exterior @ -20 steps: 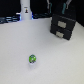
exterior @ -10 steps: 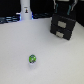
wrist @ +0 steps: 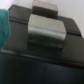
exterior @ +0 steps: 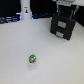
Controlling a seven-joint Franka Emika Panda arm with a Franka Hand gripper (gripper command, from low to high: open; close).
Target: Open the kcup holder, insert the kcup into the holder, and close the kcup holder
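Plainly, the kcup holder (exterior: 63,26) stands at the far side of the white table (exterior: 20,45), toward the exterior view's right, with both drawers apparently shut and a pale slot handle on each front. It looks rigid and boxy, probably heavy enough to stay put under a gentle pull, though a light plastic unit might slide; the sensible place to take hold is one of the slot handles, hooking a finger into it and drawing straight out.

Well apart from it, nearer the camera, the kcup (exterior: 33,59) sits alone on the table. It is a small green pod, likely very light, with thin walls that could dent under a hard squeeze. A soft pinch across its round sides seems best.

From the exterior view, both task things and a tall white bottle-shaped object (exterior: 24,10) at the back are visible, while the arm shows as a pale gripper above the holder. Up close, the wrist view gives the dark holder with its two pale handles, a teal fingertip at the left edge, and no pod. The fingers can be seen in part, and the gripper is open.
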